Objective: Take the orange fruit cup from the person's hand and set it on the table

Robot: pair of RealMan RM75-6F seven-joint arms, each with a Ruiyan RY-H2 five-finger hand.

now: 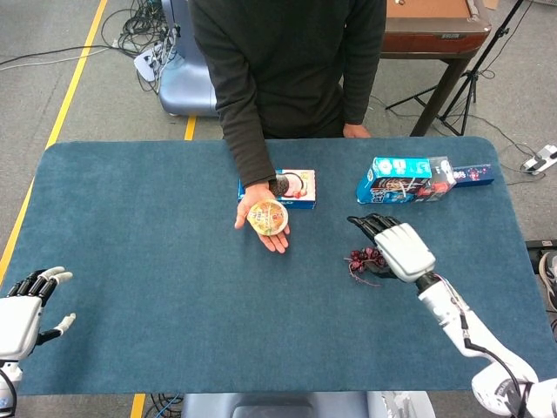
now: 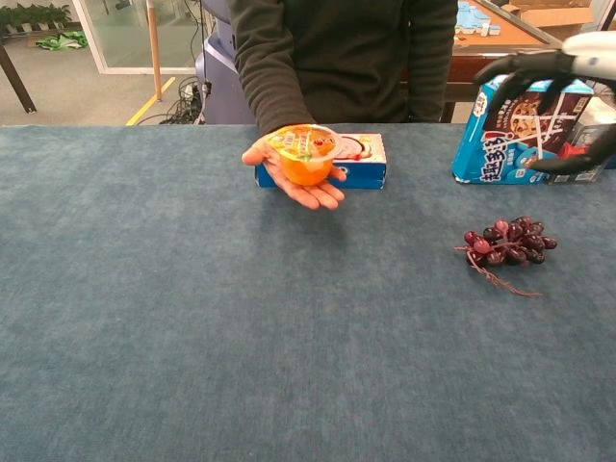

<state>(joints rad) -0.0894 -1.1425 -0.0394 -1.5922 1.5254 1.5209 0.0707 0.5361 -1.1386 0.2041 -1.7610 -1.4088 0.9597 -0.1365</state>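
fruit cup (image 1: pixel 268 216) on palm (image 1: pixel 271 228), grapes (image 1: pixel 365 258) right

The head view looks steeply down from high at the robot's edge of the counter (image 1: pixel 130 261), taking in its whole top. The chest view sits low and close — almost level. Both share the grapes (image 1: pixel 365 258) (image 2: pixel 505 244) — and the boxes beyond them.
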